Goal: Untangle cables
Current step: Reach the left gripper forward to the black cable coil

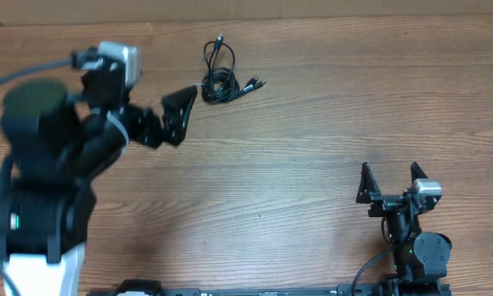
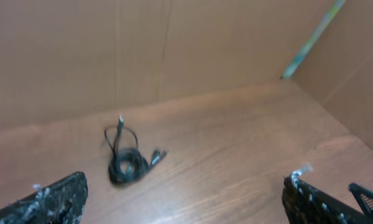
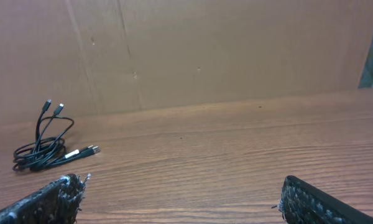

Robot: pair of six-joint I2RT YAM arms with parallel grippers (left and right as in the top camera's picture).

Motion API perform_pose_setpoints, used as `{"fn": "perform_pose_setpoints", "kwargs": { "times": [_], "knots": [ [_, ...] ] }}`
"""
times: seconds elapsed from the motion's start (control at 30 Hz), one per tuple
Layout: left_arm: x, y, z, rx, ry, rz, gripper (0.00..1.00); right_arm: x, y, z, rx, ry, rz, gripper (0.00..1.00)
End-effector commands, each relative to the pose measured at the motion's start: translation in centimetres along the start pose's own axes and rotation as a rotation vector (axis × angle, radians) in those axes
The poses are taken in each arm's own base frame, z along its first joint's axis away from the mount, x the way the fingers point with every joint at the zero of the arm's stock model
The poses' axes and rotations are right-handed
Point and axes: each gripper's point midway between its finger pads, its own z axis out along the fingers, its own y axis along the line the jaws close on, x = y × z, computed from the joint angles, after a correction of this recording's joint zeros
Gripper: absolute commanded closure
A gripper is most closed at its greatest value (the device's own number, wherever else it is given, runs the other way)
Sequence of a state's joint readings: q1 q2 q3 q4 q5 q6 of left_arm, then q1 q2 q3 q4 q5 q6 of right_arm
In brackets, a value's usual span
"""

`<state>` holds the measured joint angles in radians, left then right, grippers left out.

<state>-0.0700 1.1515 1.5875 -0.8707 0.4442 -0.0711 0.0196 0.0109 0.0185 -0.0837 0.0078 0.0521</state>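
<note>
Tangle of thin black cables (image 1: 222,76) with small plug ends lies on the far part of the brown wood-grain table (image 1: 312,123), left of centre, in the overhead view. The black two-finger left gripper (image 1: 185,115) hangs just near-left of the bundle, jaws spread wide and empty. The black right gripper (image 1: 390,177) sits well apart at the near right, also spread and empty. Only this view shows both arms and the gap between them.

Left wrist view: blurred. The cables (image 2: 127,158) sit ahead and left of centre between the spread fingers; the coil and two stray plug ends show, but not the individual strands. Plain brown cardboard wall (image 2: 174,50) behind.

Right wrist view: sharper, low angle. The cables (image 3: 46,149) lie far left, two plugs raised and two flat on the table, a detail the other views lose.

Risks, judged: a pinch on the dense coil would lift everything as one lump and tighten the knot. With the bundle off-centre, a finger could push it away.
</note>
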Motion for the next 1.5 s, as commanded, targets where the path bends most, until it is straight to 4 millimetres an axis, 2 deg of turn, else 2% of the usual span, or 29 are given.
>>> {"fn": "perform_pose_setpoints", "kwargs": {
  "times": [0.0,0.17,0.33,0.7,0.8,0.83,0.93,0.97,1.2,1.47],
  "knots": [
    [-0.6,0.4,1.6,0.02,0.071,-0.02,0.0,0.3,-0.3,0.0,0.015,-0.001,-0.001,0.0],
    [1.3,2.1,4.9,0.013,0.234,-0.076,0.01,0.3,-0.3,0.0,0.015,-0.001,-0.001,0.0],
    [4.8,3.9,8.0,0.006,0.383,-0.151,0.0,0.3,-0.3,0.0,0.015,-0.001,-0.001,0.0],
    [9.4,7.9,14.1,-0.048,0.542,-0.221,0.0,0.3,-0.3,0.0,0.015,-0.001,-0.001,0.0],
    [11.0,8.4,15.5,-0.061,0.589,-0.33,0.0,0.3,-0.3,0.0,0.015,-0.001,-0.001,0.0],
    [11.6,8.5,15.9,-0.064,0.609,-0.359,0.07,0.3,-0.3,0.0,0.015,-0.001,-0.001,0.0],
    [13.3,9.1,17.0,-0.075,0.66,-0.398,0.66,0.3,-0.3,0.0,0.015,-0.001,-0.001,0.0],
    [13.9,9.3,17.4,-0.078,0.679,-0.413,0.93,0.3,-0.3,0.0,0.015,-0.001,-0.001,0.0],
    [17.3,10.1,18.6,-0.095,0.787,-0.476,0.96,0.3,-0.3,0.0,0.015,-0.001,-0.001,0.0],
    [18.7,10.5,19.3,-0.098,0.825,-0.494,0.96,0.3,-0.3,0.0,0.015,-0.001,-0.001,0.0]
  ]
}}
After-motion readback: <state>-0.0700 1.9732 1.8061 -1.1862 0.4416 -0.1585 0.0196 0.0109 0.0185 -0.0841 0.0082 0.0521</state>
